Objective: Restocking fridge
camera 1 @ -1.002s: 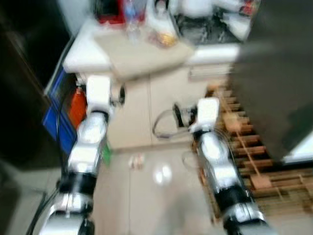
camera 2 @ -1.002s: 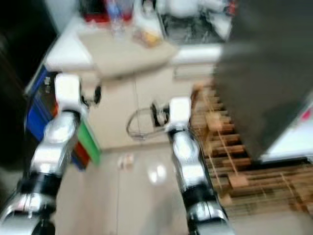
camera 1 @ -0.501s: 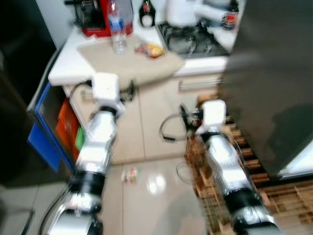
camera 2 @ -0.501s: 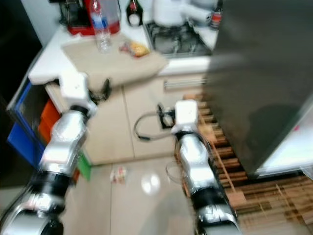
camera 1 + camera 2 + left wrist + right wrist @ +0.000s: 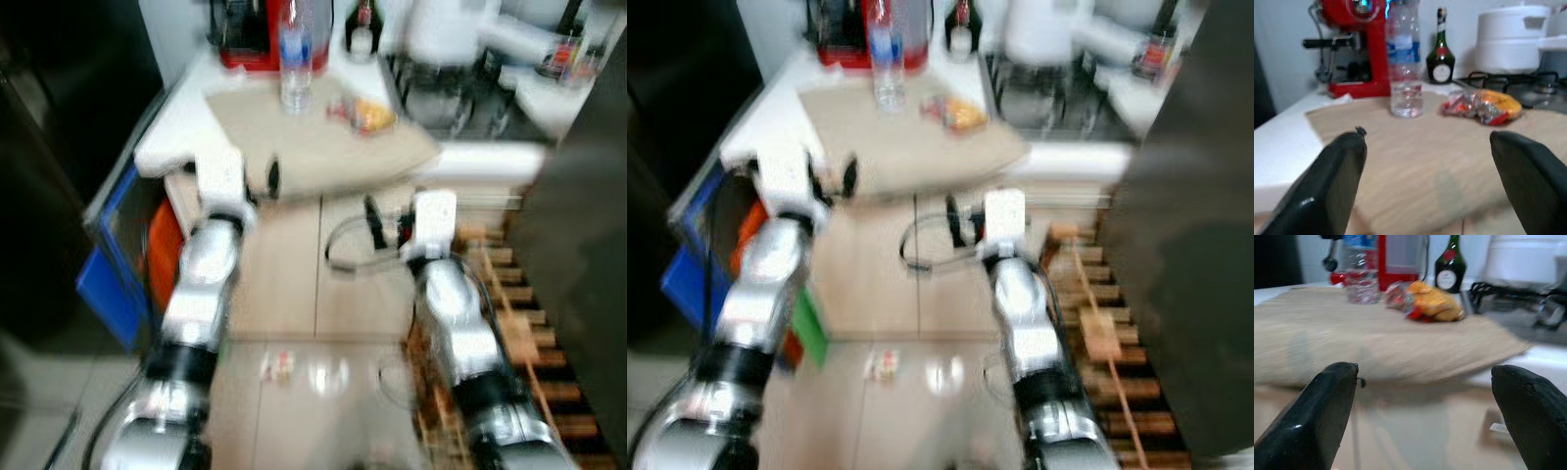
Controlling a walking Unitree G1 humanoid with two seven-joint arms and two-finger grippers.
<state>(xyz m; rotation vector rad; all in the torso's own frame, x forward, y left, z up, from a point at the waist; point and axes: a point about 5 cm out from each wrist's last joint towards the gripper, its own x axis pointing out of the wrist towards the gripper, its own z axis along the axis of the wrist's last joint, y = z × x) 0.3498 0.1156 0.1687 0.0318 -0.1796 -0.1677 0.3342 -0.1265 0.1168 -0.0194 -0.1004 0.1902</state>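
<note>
A clear water bottle [image 5: 295, 59] with a blue label stands on a beige mat [image 5: 323, 147] on the white counter. An orange and red snack packet [image 5: 361, 113] lies to its right on the mat. My left gripper [image 5: 1425, 196] is open at the counter's front edge, level with the mat, facing the water bottle [image 5: 1405, 73] and the snack packet [image 5: 1484, 105]. My right gripper [image 5: 1425, 431] is open too, a little lower before the cabinet front, with the snack packet [image 5: 1425, 303] ahead. The dark fridge door [image 5: 1185, 245] stands at the right.
A red coffee machine [image 5: 257, 34], a dark bottle [image 5: 362, 29] and a white pot [image 5: 446, 29] on a stove line the counter's back. A blue crate [image 5: 113, 264] sits on the left floor, and wooden slats [image 5: 509, 323] on the right. The frames are blurred.
The whole view has shifted: the counter is nearer and more centred. Both arms now reach up to the counter's front edge, and both grippers stay open.
</note>
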